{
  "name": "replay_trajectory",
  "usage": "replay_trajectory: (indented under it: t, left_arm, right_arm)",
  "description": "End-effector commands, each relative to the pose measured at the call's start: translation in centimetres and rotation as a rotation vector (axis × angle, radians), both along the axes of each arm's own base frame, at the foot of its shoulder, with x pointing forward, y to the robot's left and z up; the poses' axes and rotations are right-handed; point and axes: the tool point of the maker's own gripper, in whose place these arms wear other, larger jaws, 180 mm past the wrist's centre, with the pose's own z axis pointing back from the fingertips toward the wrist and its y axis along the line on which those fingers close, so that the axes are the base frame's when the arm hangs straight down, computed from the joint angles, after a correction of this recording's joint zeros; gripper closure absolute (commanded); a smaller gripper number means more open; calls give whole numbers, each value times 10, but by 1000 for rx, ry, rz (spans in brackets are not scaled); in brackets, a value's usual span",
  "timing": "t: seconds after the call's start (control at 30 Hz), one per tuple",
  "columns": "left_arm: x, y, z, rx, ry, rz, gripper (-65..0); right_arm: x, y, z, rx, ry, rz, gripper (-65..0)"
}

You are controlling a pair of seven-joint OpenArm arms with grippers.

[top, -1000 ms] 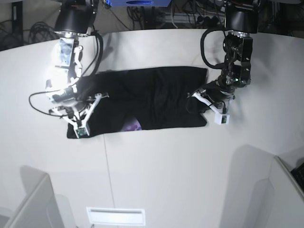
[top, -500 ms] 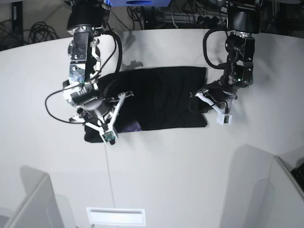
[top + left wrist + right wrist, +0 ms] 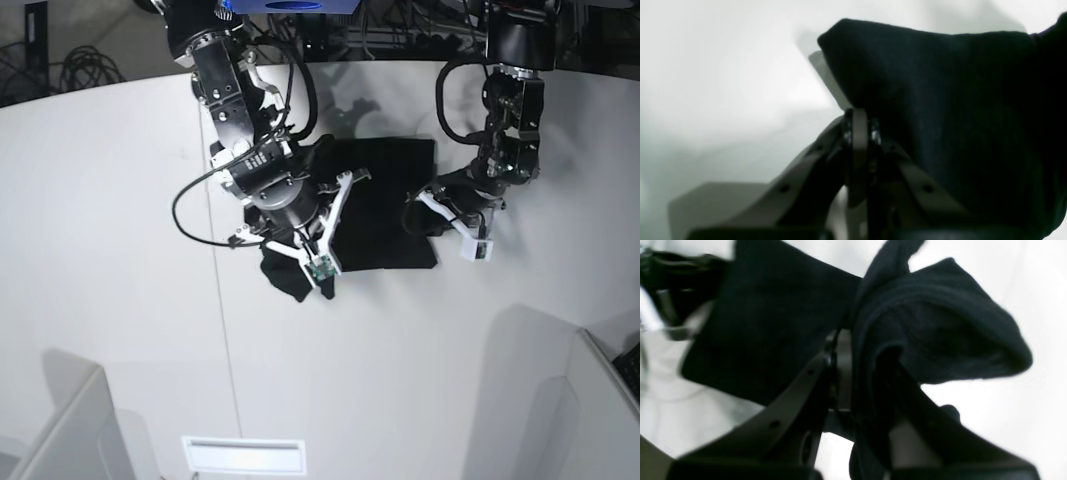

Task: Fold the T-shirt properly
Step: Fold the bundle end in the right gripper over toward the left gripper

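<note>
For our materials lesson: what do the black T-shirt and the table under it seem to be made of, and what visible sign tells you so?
T-shirt: soft knitted cloth, matte black, probably cotton. It bunches into rounded folds and shows fine ribbing in the right wrist view.
Table: hard, smooth white surface, perhaps laminate or painted board. It lies flat, shows thin seam lines and takes soft shadows; the exact material cannot be told.

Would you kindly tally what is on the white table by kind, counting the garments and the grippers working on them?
T-shirt: 1
Grippers: 2, the right gripper and the left gripper, the right one shut on the T-shirt, the left one shut at its edge
Total: 3
</note>
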Motion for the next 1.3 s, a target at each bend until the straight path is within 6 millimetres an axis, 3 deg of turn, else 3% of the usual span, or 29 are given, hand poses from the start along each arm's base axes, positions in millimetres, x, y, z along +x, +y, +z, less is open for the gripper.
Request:
replay_trajectory:
  t: [0.0, 0.27, 0.53, 0.67, 0.9, 1.1, 1.27]
  left_arm:
    - [-4, 9, -4, 40, 31, 0, 0]
    - [-5, 8, -4, 40, 33, -3, 0]
    - [-16, 17, -6, 59, 43, -1, 0]
    - [-23, 29, -4, 86, 46, -7, 0]
    - [-45, 78, 15, 127, 12, 110, 0]
    - [-77, 123, 41, 201, -15, 186, 0]
    - [-107, 143, 49, 247, 19, 220, 0]
  right_arm:
    - [8, 12, 19, 47, -69, 11, 0]
    - [-3, 47, 30, 104, -110, 68, 0]
    - [-6, 65, 5, 151, -62, 92, 0]
    - [-4, 69, -9, 219, -12, 20, 0]
    - [-10, 89, -2, 277, -5, 45, 0]
    - [-8, 90, -18, 262, -2, 39, 0]
    - [-3, 90, -28, 257, -13, 30, 0]
